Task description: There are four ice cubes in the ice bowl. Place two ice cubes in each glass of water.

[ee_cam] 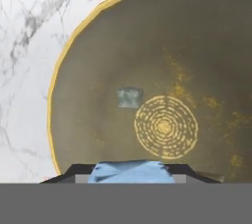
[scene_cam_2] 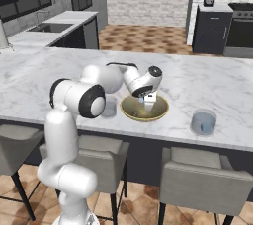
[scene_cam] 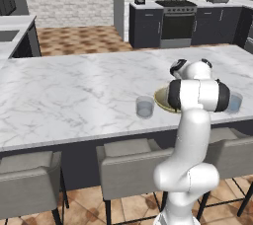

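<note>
Gripper (scene_cam_2: 147, 99) hovers just above the ice bowl (scene_cam_2: 129, 115), fingers clamped on one pale blue ice cube (ee_cam: 131, 171). Another cube (ee_cam: 129, 97) lies on the bowl's floor. Best practice: lift straight up, clear the rim, then release directly over a glass (scene_cam_2: 203, 122).

Arm bent fwd, gripper (scene_cam_2: 147, 98) down, gripping cube.

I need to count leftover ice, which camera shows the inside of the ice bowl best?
The hand view: it looks straight into the ice bowl, one ice cube on its floor. The right base view shows it partly behind the fingers; the left base view, a sliver.
</note>
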